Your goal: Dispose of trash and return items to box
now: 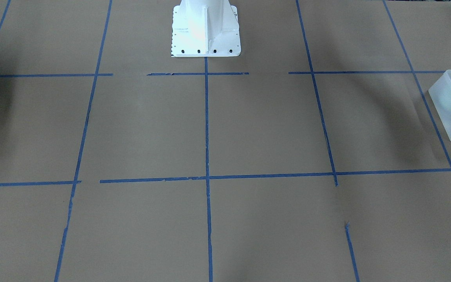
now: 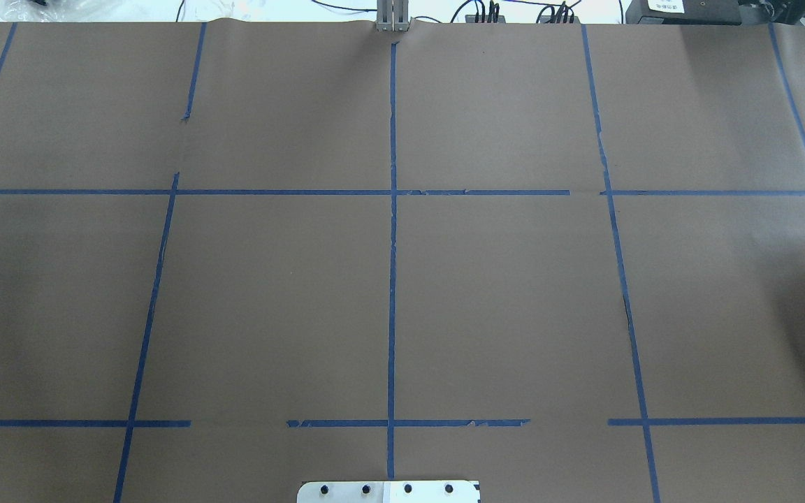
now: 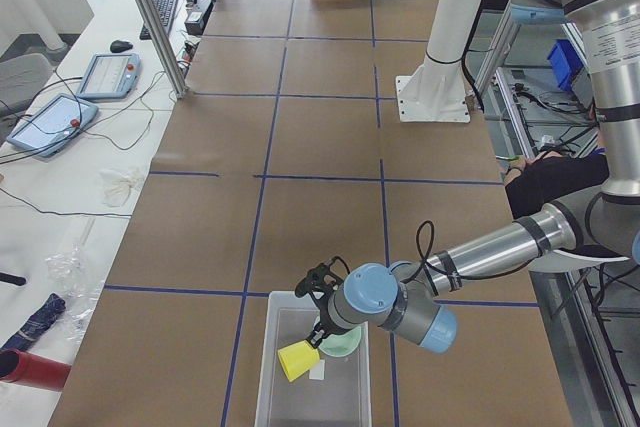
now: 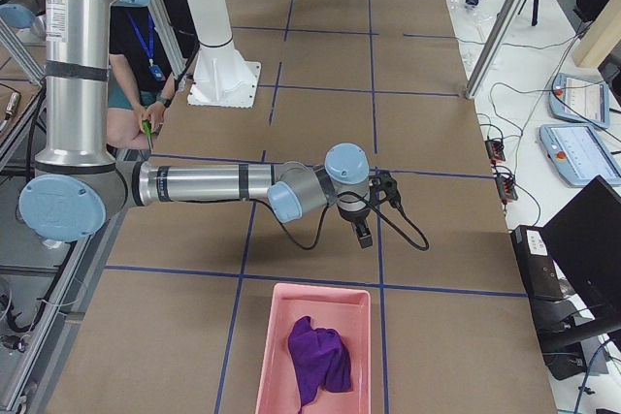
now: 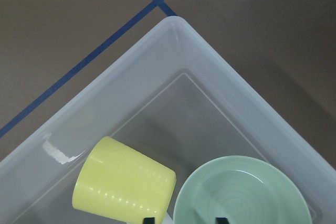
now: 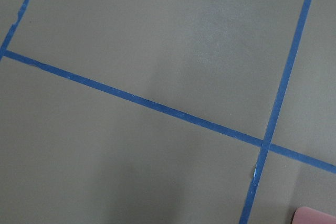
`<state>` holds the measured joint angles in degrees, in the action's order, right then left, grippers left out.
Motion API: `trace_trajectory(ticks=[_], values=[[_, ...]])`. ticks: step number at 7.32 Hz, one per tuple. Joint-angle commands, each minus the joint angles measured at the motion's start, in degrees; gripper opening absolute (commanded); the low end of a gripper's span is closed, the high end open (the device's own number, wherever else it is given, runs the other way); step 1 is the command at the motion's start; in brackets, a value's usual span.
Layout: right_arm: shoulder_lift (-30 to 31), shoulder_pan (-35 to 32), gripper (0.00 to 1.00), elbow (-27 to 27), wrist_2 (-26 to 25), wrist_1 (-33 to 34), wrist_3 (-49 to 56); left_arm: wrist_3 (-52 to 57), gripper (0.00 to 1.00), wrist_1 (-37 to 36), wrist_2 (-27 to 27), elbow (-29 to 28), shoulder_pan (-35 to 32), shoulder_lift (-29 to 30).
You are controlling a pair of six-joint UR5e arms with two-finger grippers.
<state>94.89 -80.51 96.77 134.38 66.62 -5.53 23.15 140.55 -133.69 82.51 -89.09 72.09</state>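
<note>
The frosted white box [image 5: 226, 77] holds the yellow cup [image 5: 123, 184], lying on its side, and the mint-green bowl [image 5: 241, 192] beside it. In the exterior left view the box [image 3: 300, 402] sits at the near table end, with the cup [image 3: 295, 360] and bowl [image 3: 345, 344] inside. My left gripper [image 5: 184, 219] hovers over the box, its two fingertips apart, open and empty, also seen from the left [image 3: 322, 332]. The front view shows the box [image 1: 450, 117] at the right edge. My right gripper [image 4: 364, 233] hangs over bare table; I cannot tell whether it is open or shut.
A pink tray [image 4: 315, 298] with a purple cloth [image 4: 318, 356] sits at the table end near my right arm. The white robot pedestal [image 1: 206, 27] stands mid-table at the robot's side. Blue tape lines grid the brown table. A person sits behind the robot.
</note>
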Motion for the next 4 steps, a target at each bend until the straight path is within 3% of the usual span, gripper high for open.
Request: trace_trajectory(ticks=[1, 2, 4], values=[[-0.3, 0.0, 1.00, 0.2, -0.1, -0.1, -0.2, -2.1, 1.00, -1.7, 0.3, 3.2, 0.1, 1.4], [-0.7, 0.0, 1.00, 0.1, -0.5, 0.3, -0.9, -7.1, 1.00, -9.9, 0.5, 7.8, 0.1, 3.5], [-0.9, -0.3, 1.00, 0.3, -0.3, 0.6, -1.7, -8.3, 1.00, -33.3, 0.0, 17.6, -0.6, 8.9]])
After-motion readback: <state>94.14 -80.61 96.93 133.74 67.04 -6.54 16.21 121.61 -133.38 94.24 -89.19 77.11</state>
